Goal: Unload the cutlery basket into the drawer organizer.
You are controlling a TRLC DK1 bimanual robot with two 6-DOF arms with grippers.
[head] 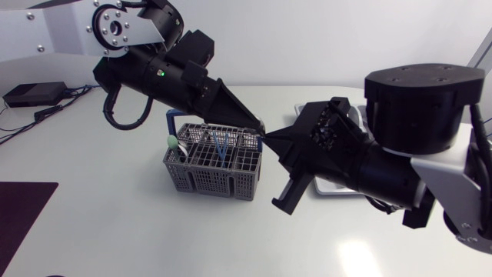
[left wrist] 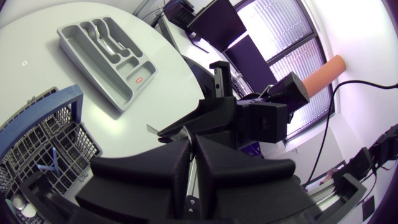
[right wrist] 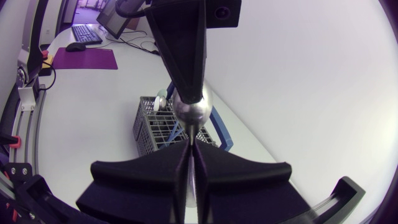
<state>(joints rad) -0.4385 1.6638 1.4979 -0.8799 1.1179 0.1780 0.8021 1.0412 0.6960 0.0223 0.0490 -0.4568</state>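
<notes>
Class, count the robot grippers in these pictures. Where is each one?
2. The left gripper is above the right end of the cutlery basket, shut on a spoon; the right gripper meets it tip to tip, shut on the same spoon. None seems hidden.

A dark mat (head: 21, 211) (purple) on the white table (head: 115, 231)

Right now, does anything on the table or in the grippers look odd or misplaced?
One thing: a spoon hangs in the air near the basket, held at once by the left gripper and the right gripper. Nothing looks spilled or damaged.
</notes>
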